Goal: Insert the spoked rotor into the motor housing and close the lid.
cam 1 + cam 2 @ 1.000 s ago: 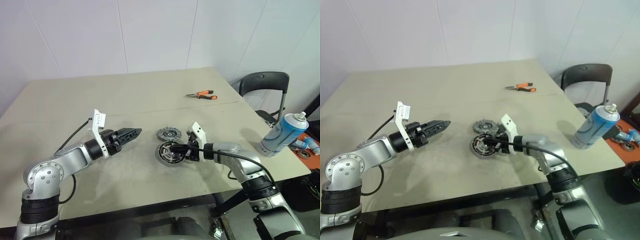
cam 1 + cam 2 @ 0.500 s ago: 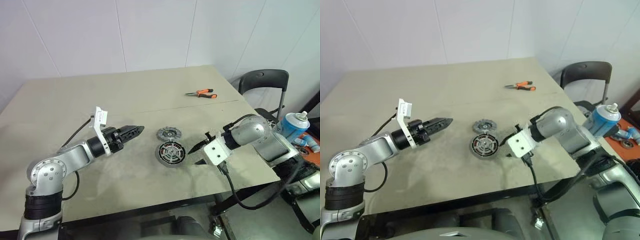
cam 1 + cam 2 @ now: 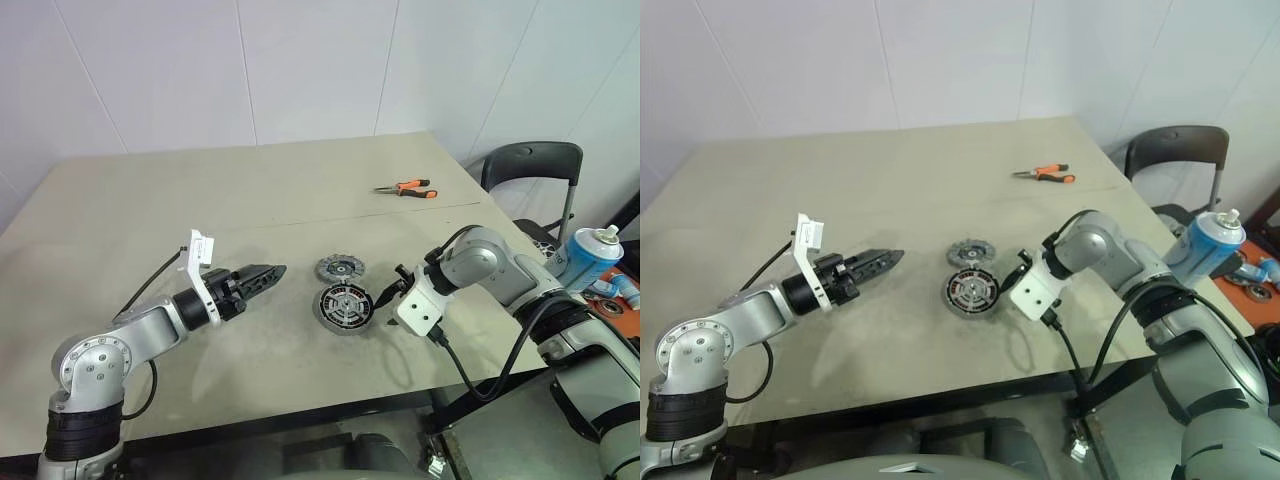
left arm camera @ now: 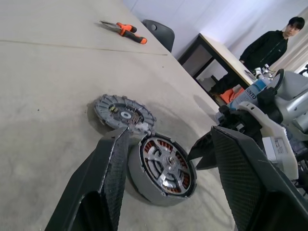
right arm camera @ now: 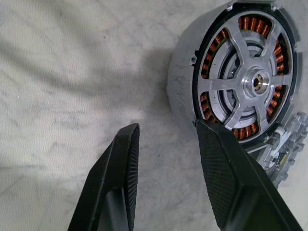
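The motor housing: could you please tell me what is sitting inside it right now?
Inside the motor housing sits the spoked rotor, with copper windings showing between its spokes. What lies under the rotor is covered.

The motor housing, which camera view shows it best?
The right wrist view: the motor housing appears close, face-on, its copper windings plain. The left wrist view shows it at a slant; the eye views show it small.

A beige table (image 3: pixel 150 220) is set before a white wall (image 3: pixel 300 70); a seam is seen running across its top; orange-handled pliers (image 3: pixel 405 189) are laid on its far right part, well apart from the parts at mid-table; a black chair (image 3: pixel 530 165) is placed past the right edge; a blue spray can (image 3: pixel 587 258) with a white cap is seen upright at the far right; a person in black (image 4: pixel 272 45) is seen beside another table (image 4: pixel 226 53).
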